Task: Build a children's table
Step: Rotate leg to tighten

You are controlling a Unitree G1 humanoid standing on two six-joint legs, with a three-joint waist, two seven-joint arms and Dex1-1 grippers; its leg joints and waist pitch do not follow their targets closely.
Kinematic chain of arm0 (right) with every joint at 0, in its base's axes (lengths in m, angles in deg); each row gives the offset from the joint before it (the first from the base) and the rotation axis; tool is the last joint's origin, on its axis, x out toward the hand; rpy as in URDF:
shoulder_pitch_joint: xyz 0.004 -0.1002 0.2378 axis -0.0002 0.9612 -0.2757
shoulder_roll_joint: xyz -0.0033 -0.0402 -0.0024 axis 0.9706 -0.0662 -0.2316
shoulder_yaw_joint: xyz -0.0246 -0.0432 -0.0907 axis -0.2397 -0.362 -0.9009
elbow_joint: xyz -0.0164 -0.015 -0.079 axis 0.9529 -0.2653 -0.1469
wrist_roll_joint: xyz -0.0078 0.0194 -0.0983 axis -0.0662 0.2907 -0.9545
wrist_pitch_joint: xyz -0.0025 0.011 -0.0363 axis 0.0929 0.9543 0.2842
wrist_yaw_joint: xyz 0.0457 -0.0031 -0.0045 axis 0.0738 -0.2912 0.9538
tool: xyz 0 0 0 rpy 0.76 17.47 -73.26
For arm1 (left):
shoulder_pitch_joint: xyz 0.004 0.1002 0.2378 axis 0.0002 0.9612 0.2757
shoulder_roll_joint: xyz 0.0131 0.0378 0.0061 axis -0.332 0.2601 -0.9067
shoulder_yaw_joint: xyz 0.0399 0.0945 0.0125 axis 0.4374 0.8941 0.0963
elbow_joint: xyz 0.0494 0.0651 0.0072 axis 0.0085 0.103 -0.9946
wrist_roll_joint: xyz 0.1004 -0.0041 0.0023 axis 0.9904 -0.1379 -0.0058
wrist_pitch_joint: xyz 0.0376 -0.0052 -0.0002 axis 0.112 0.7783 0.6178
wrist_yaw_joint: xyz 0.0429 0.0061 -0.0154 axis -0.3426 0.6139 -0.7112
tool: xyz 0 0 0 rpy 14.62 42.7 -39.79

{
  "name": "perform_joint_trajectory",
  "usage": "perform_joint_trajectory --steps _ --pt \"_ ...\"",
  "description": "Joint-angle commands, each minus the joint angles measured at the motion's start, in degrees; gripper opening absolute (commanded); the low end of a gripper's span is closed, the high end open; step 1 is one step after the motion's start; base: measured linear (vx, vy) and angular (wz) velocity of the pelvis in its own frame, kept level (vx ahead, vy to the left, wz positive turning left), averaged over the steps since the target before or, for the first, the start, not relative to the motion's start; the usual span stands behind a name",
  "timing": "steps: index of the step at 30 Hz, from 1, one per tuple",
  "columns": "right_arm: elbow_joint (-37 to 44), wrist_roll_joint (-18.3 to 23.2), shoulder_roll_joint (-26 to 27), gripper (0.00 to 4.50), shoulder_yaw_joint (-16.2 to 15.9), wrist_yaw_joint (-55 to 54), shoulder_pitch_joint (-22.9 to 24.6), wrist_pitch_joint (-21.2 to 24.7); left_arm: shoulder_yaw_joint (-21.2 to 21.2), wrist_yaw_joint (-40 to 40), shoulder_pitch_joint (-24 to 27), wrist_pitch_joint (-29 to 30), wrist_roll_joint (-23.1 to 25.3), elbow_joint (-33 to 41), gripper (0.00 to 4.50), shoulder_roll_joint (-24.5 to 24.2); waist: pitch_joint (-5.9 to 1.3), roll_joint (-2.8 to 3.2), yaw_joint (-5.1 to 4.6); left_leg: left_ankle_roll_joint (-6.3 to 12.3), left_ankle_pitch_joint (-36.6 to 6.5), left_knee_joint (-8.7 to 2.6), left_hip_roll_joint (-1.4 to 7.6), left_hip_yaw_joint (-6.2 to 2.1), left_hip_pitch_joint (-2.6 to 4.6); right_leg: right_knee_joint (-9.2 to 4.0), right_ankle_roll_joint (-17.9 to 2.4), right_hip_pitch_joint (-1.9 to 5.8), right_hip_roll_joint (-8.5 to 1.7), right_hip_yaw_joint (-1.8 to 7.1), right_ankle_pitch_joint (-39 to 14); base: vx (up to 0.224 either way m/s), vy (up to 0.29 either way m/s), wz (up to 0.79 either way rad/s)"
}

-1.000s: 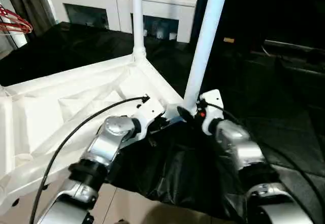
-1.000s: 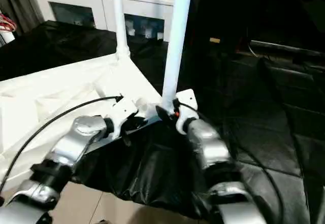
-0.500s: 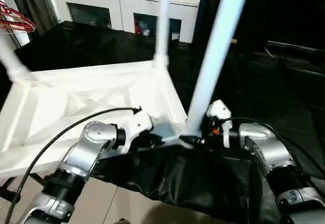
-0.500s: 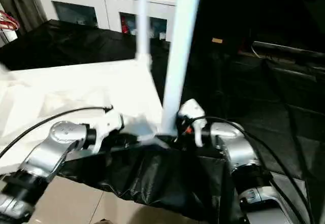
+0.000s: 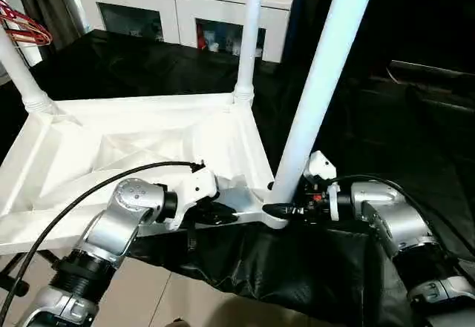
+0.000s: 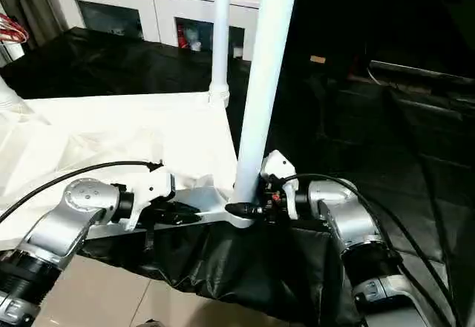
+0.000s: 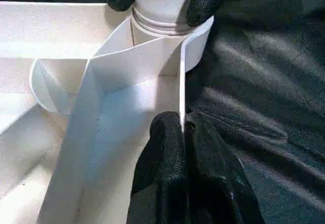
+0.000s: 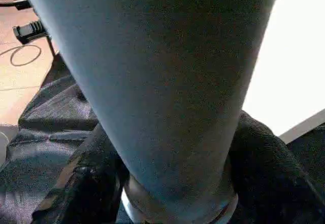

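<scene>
Upturned tabletop (image 5: 141, 141) rests on black-draped surface (image 5: 282, 268).

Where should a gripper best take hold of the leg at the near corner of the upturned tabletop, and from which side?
Low, just above the corner socket, coming in level from the robot's right. The near leg stands upright and is round there, so two fingers can close across it. The right gripper holds it so, while the left gripper pinches the tabletop rim beside it.

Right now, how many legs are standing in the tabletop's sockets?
3 show: the near leg at the corner held by the right gripper, one at the far corner, one at the left corner. A fourth may be out of frame.
</scene>
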Motion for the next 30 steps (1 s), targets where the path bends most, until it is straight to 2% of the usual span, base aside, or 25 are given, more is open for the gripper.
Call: perform_joint_trajectory --steps 1,5,11,12,14,16,17,18,20,22,23,24,26,28,30 --pt "1.49 -0.18 0.36 2.47 -2.44 1.95 1.18 1.01 -0.03 -1.15 -0.66 -0.42 -1.91 2.24 0.00 1.00 -3.93 -0.43 0.00 3.90 -8.63 -3.71 4.08 -1.46 0.71 -4.81 -8.93 2.69 -6.31 4.37 -15.18 0.000 0.000 0.00" --pt "1.87 0.23 2.69 2.45 -2.26 -1.48 2.97 1.69 -0.71 -6.08 -1.89 -0.68 -0.23 -0.07 0.00 3.55 -3.91 -0.45 0.07 3.74 -8.87 -3.71 4.11 -1.46 0.77 -4.93 -8.67 2.64 -6.40 4.39 -15.86 0.000 0.000 0.00" --pt "-1.15 -2.00 9.58 2.43 -0.16 -16.09 3.26 1.88 -1.72 -16.71 -5.72 0.16 2.93 -5.25 0.00 8.77 -3.33 -0.42 -0.24 1.63 -12.92 -4.04 3.99 -1.63 1.41 -6.07 -6.93 2.06 -6.52 4.34 -23.33 0.000 0.000 0.00" --pt "-1.59 -2.44 10.12 2.38 -0.01 -17.57 3.15 1.77 -1.81 -17.54 -6.03 0.39 3.12 -5.67 0.00 9.19 -3.28 -0.48 -0.42 0.82 -14.28 -4.05 3.89 -1.76 1.58 -6.29 -6.47 2.06 -6.64 4.14 -25.62 0.000 0.000 0.00" --pt "-3.95 -3.67 12.45 2.28 0.71 -23.50 2.51 1.58 -2.10 -20.50 -7.24 1.12 3.67 -7.19 0.00 11.08 -3.29 -0.50 -0.57 0.58 -14.87 -4.04 3.91 -1.89 1.46 -6.47 -5.54 2.14 -6.82 4.17 -27.21 0.000 0.000 0.00" --pt "-7.45 -5.13 16.28 2.12 2.20 -32.83 1.20 1.41 -2.43 -24.89 -9.01 1.95 4.59 -9.37 0.00 14.03 -2.80 -0.44 -1.07 -0.36 -18.10 -4.05 3.66 -2.01 2.10 -7.36 -4.47 1.57 -6.91 3.87 -32.25 0.000 0.000 0.00" --pt "-9.18 -5.09 18.78 2.12 3.66 -38.05 -0.01 1.76 -2.56 -27.16 -9.93 2.24 5.15 -10.42 0.00 15.65 -2.39 0.08 -1.22 -0.82 -20.07 -4.12 3.53 -2.23 2.42 -7.79 -3.73 1.34 -6.94 3.68 -34.57 0.000 0.000 0.00" --pt "-9.26 -5.07 18.92 2.12 3.76 -38.32 -0.09 1.80 -2.57 -27.27 -9.97 2.26 5.18 -10.47 0.00 15.73 -2.33 -0.05 -1.48 -1.12 -21.53 -4.19 3.59 -2.37 2.62 -7.99 -3.32 1.28 -6.87 3.52 -35.61 0.000 0.000 0.00" --pt "-11.35 -4.11 21.78 2.12 5.93 -42.61 -2.07 2.09 -2.70 -28.95 -10.93 2.37 5.60 -11.54 0.00 17.25 -2.68 0.00 -1.59 -1.30 -22.54 -4.28 3.64 -2.54 2.85 -8.10 -2.99 1.44 -7.04 3.55 -34.98 0.000 0.000 0.00" --pt "-11.35 -4.19 22.43 2.12 5.98 -42.19 -2.75 0.83 -2.46 -28.74 -11.26 2.02 5.75 -11.86 0.00 17.36 -3.06 -0.03 -1.53 -0.48 -19.40 -4.78 3.91 -2.55 1.99 -7.42 -3.92 2.19 -7.01 3.87 -28.84 0.000 0.000 0.00" --pt "-11.22 -4.06 22.50 2.12 5.99 -41.69 -2.95 -0.18 -2.25 -28.38 -11.32 1.68 5.88 -11.84 0.00 17.10 -3.07 -0.06 -1.50 -0.26 -18.62 -4.88 4.02 -2.51 1.87 -7.20 -4.37 2.18 -6.96 4.02 -27.06 0.000 0.000 0.00" --pt "-11.17 -3.94 22.52 2.55 6.02 -41.36 -3.09 -0.87 -2.11 -28.14 -11.35 1.47 5.97 -11.81 0.00 16.93 -3.08 -0.04 -1.48 -0.02 -17.90 -4.92 4.15 -2.38 1.81 -6.83 -5.31 2.11 -6.94 4.23 -24.54 0.000 0.000 0.00" --pt "-10.32 -3.28 21.96 2.67 6.22 -39.11 -2.99 -0.92 -2.00 -26.74 -10.95 0.62 5.85 -11.12 0.00 15.92 -3.20 -0.16 -1.27 0.62 -16.27 -4.81 4.06 -2.10 1.71 -6.43 -6.73 2.32 -7.02 4.47 -21.77 0.000 0.000 0.00" --pt "-9.84 -2.91 21.13 2.77 6.27 -37.05 -2.89 -1.04 -2.05 -25.29 -10.42 -0.33 5.69 -10.48 0.00 14.93 -3.39 -0.03 -1.09 1.06 -15.08 -4.68 4.06 -2.02 1.56 -6.22 -7.15 2.55 -7.10 4.53 -20.80 0.000 0.000 0.00" --pt "-9.33 -3.13 19.53 3.16 5.73 -34.45 -2.60 -1.72 -2.12 -23.65 -9.58 -1.05 5.34 -9.50 0.00 13.67 -3.43 -0.15 -1.05 1.47 -13.64 -4.70 4.00 -1.95 1.27 -6.04 -7.30 2.77 -7.00 4.51 -19.35 0.000 0.000 0.00"
